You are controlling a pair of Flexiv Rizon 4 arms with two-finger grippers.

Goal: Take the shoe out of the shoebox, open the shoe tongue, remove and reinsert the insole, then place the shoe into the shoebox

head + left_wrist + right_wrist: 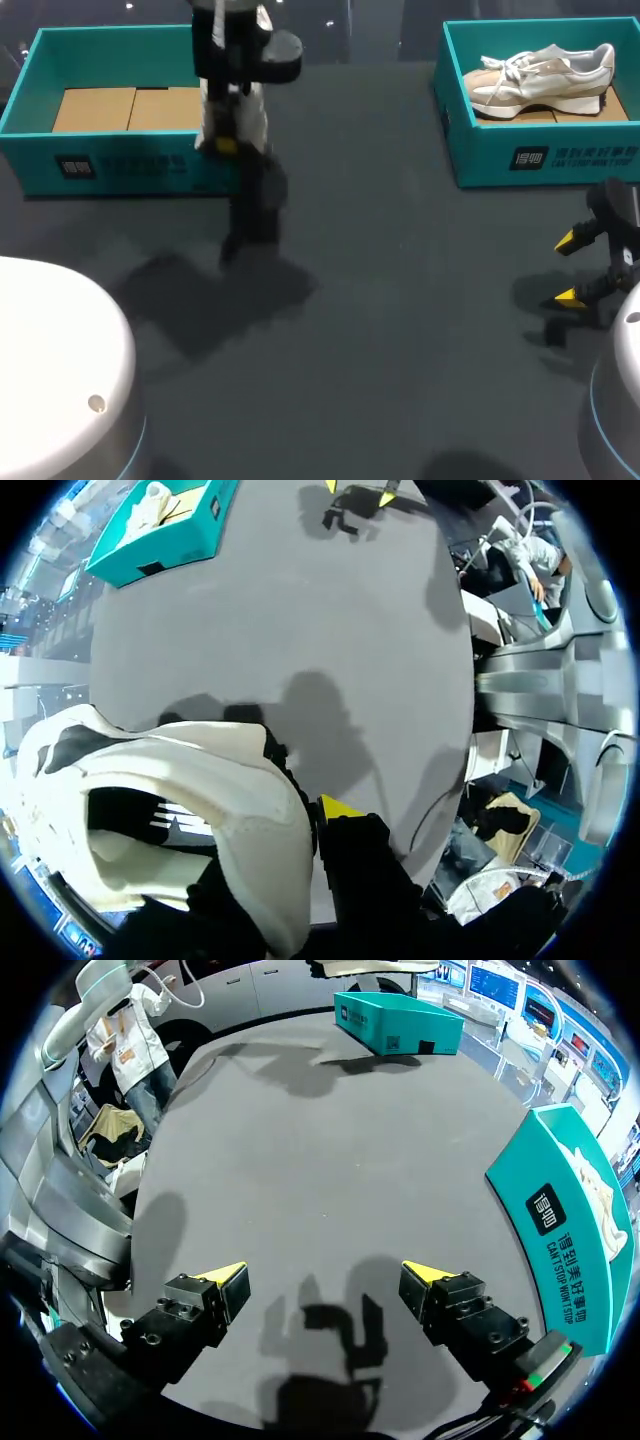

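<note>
Noted: white shoe (pixel 236 112) clamped in left gripper (pixel 228 147), aloft above front right corner of left box (pixel 100 160). Well right of left box, low over table (pixel 400 300): right gripper (pixel 568 268), fingers spread, grasping nothing. Far right of left box: second shoe (pixel 540 75) inside right box (pixel 540 160).

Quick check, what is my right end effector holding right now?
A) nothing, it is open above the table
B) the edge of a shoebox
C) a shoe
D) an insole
A: the right end effector is open with only bare table between its fingers; the lifted shoe is in the left end effector.
</note>
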